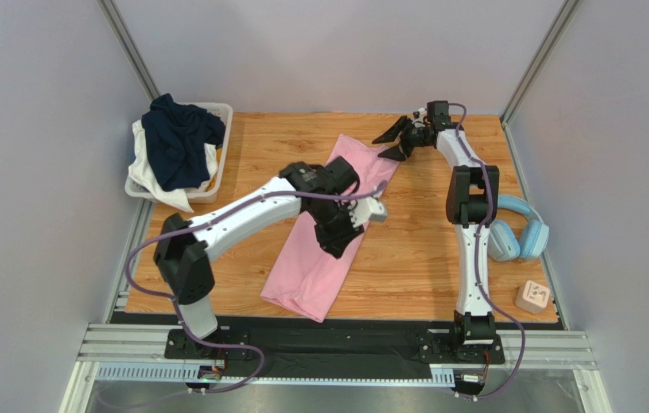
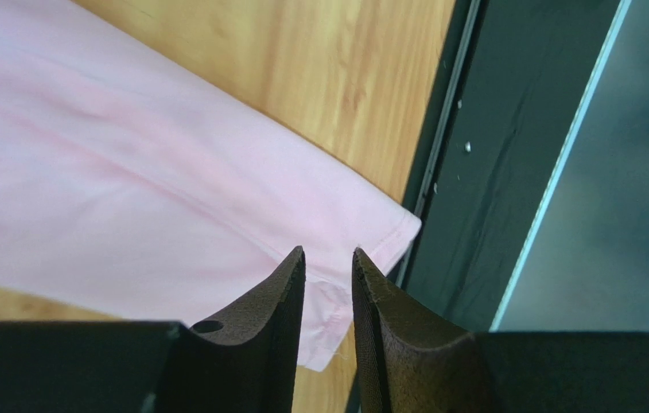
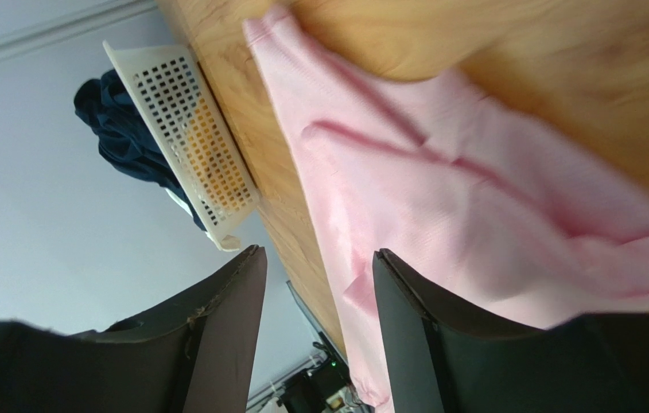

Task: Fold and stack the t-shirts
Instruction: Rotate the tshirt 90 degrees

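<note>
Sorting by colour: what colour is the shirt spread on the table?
The shirt is light pink, clearest in the top external view.

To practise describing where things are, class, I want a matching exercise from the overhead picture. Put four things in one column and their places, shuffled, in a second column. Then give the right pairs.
Things
1. white basket
2. pink t-shirt
3. navy t-shirt
4. light blue headphones

Places
A. laid out in a long strip across the middle of the table
B. at the table's right edge
C. at the table's far left corner
D. heaped in the basket

Pairs: 1-C, 2-A, 3-D, 4-B
</note>
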